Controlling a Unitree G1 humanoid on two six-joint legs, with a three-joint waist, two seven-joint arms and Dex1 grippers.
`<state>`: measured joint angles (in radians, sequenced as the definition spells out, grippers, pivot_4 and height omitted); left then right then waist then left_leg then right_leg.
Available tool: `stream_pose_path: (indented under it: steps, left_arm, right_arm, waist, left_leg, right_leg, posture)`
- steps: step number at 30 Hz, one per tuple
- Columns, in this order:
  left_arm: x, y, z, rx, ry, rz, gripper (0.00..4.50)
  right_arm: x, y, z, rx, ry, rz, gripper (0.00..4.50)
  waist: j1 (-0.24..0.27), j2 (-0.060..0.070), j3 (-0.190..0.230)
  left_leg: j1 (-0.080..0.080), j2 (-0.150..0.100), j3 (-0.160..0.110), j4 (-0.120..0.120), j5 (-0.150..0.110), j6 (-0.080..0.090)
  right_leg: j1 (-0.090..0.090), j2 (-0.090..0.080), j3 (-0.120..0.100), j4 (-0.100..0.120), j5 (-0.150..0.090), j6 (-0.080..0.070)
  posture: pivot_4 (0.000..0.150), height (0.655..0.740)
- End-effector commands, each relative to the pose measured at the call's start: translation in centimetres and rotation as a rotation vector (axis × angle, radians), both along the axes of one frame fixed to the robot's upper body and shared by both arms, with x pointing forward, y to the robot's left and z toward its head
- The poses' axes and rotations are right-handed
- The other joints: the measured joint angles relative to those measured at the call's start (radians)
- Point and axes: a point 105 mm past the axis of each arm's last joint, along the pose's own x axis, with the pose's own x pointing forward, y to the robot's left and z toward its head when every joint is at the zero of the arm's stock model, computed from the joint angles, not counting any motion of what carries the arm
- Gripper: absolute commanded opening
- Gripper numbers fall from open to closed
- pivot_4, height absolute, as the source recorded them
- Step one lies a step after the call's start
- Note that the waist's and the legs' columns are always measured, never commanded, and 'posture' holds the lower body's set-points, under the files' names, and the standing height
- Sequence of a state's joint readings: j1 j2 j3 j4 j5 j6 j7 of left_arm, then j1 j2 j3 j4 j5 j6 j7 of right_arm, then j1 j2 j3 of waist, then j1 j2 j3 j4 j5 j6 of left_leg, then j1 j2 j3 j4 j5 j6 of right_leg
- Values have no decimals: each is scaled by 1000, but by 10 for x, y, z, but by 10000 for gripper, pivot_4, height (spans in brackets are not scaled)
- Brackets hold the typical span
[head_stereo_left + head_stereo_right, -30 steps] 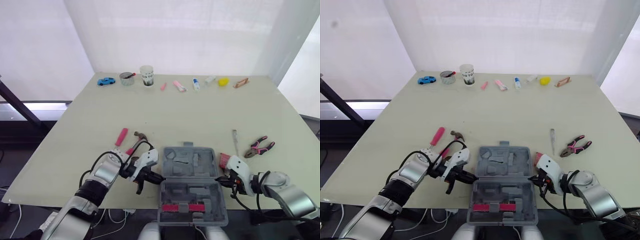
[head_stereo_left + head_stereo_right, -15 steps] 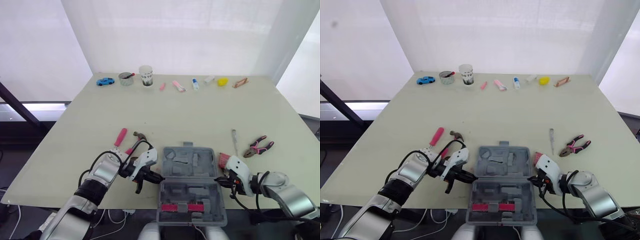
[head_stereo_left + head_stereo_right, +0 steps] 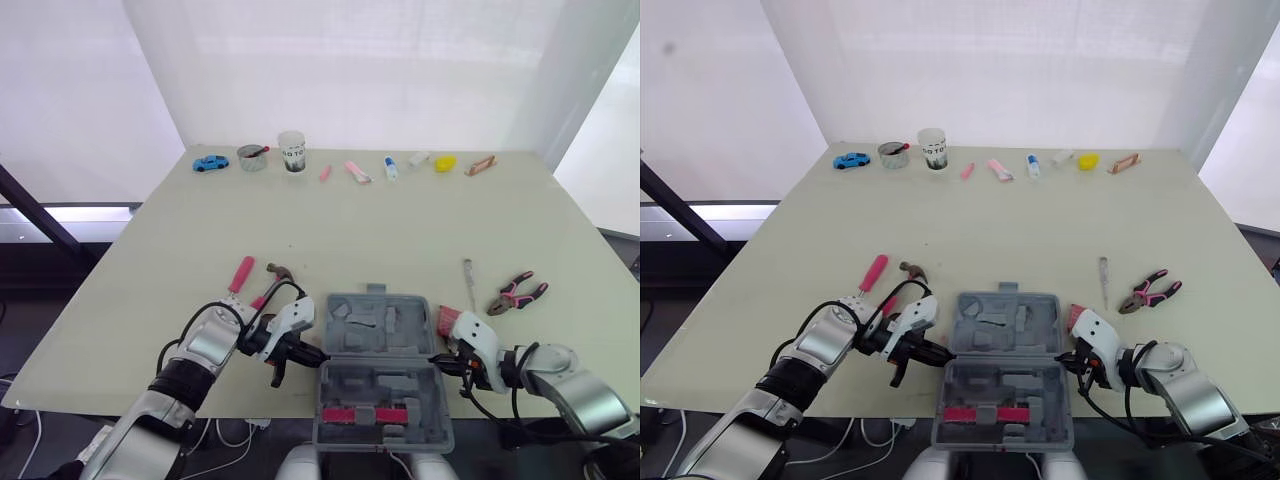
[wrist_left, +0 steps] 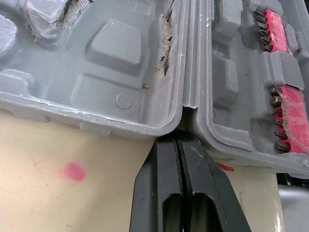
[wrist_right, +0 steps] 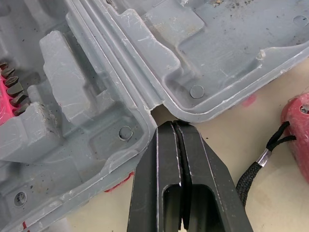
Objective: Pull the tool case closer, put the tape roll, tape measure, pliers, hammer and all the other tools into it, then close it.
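The grey tool case [image 3: 352, 340] lies open at the table's front edge, its near half holding a pink bit strip [image 3: 365, 414]. My left gripper [image 3: 318, 354] is shut, tips at the case's left hinge notch [image 4: 181, 113]. On the other side my right gripper [image 3: 437, 360] is also shut, tips at the right hinge notch [image 5: 159, 110]. A red tape measure [image 3: 449, 320] sits just right of the case. The pink-handled hammer [image 3: 270, 285] and a pink screwdriver [image 3: 243, 272] lie left of the case. Pliers [image 3: 517, 293] and a thin screwdriver [image 3: 468, 280] lie to the right.
Along the table's far edge stand a blue toy car [image 3: 210, 162], a tin [image 3: 252, 157], a cup [image 3: 292, 151] and several small items up to a yellow one [image 3: 446, 162]. The case's near half overhangs the front edge.
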<state>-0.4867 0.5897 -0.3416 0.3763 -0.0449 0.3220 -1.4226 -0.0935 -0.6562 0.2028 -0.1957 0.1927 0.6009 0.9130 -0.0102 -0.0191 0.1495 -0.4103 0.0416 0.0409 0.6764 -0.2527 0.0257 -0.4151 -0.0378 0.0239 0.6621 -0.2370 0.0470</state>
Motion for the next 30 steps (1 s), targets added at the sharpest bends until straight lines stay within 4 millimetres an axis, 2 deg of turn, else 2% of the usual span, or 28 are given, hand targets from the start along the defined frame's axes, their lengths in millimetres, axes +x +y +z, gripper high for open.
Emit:
stream_pose_path:
  steps: [1,20,30]
  left_arm:
    - [1,12,-12,57,10,74,336]
    - [0,10,-13,52,10,69,336]
    - [-12,7,-14,43,37,41,336]
  right_arm:
    - [-2,9,9,27,-27,43,0]
    - [-3,7,7,18,-15,48,0]
    - [-2,6,7,12,-18,46,0]
  waist:
    - [0,0,0]
    - [0,0,0]
    - [0,0,0]
  left_leg:
    - [0,0,0,0,0,0]
    - [0,0,0,0,0,0]
    - [0,0,0,0,0,0]
  right_leg:
    - [0,0,0,0,0,0]
    - [0,0,0,0,0,0]
    - [0,0,0,0,0,0]
  posture:
    - [1500,7400]
    - [1500,7400]
    - [1500,7400]
